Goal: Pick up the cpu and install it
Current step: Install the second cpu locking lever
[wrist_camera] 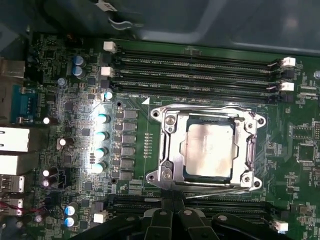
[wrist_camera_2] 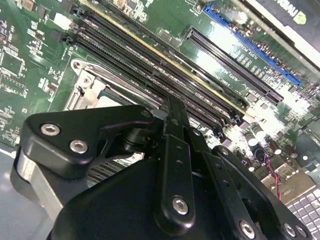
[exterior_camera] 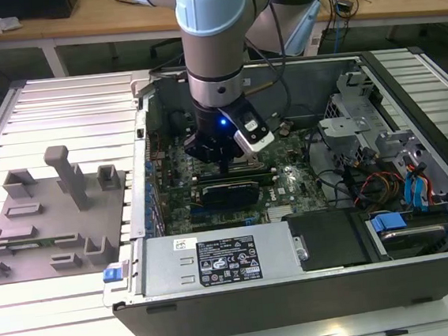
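Jaws drawn together, nothing between them: the gripper (wrist_camera: 175,201) hangs at the edge of the socket frame (wrist_camera: 167,150), its dark fingers (wrist_camera: 165,220) side by side. The cpu (wrist_camera: 209,150) lies flat inside that frame, pale top up, metal rim on all four sides, and apart from the fingertips.

Room about the socket is tight. In the first wrist view, long memory slots (wrist_camera: 195,65) run close along one edge of the frame and another bank lies along the opposite edge, partly under the gripper. A row of blue-topped capacitors (wrist_camera: 101,135) stands near a third edge.

In the exterior view the gripper (exterior_camera: 222,165) reaches down into the open computer case (exterior_camera: 300,303), over the green motherboard (exterior_camera: 289,185). A black card (exterior_camera: 230,191) lies just on the near side of it, and the long silver box (exterior_camera: 217,260) runs along the near wall. The case walls rise on every side. The grey moulded tray (exterior_camera: 55,224) sits outside the case, on the exterior view's left, well apart from the arm.
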Robot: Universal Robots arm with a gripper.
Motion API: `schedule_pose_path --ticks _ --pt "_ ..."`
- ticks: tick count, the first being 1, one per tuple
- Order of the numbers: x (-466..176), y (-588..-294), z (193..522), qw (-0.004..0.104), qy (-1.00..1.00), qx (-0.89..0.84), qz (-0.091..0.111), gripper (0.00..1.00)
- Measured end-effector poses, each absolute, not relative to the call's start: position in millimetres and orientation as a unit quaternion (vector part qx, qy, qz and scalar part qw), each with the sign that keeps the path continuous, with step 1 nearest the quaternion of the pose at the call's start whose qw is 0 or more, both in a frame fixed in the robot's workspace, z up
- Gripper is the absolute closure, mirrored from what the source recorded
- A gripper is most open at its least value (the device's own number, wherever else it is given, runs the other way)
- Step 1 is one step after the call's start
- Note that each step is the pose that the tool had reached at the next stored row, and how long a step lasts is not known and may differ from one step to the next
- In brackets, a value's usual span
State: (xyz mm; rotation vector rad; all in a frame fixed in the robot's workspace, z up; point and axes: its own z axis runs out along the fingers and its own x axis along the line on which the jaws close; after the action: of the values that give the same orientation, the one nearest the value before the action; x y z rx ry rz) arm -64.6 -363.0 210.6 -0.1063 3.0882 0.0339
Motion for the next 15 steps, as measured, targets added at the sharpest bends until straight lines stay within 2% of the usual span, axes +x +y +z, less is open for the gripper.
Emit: schedule_pose_path --ticks 6,7,8,9,15 --pt "-73 -363 209 0.026 0.999 -0.046 0.011 0.89" --pt "-78 -364 209 0.028 0.998 -0.051 0.023 0.89" --pt "-78 -370 209 0.03 0.997 -0.05 0.05 0.89" --pt "-78 -376 209 0.03 0.996 -0.05 0.064 0.89" --pt "-78 -384 206 0.032 0.997 -0.022 0.069 0.89"
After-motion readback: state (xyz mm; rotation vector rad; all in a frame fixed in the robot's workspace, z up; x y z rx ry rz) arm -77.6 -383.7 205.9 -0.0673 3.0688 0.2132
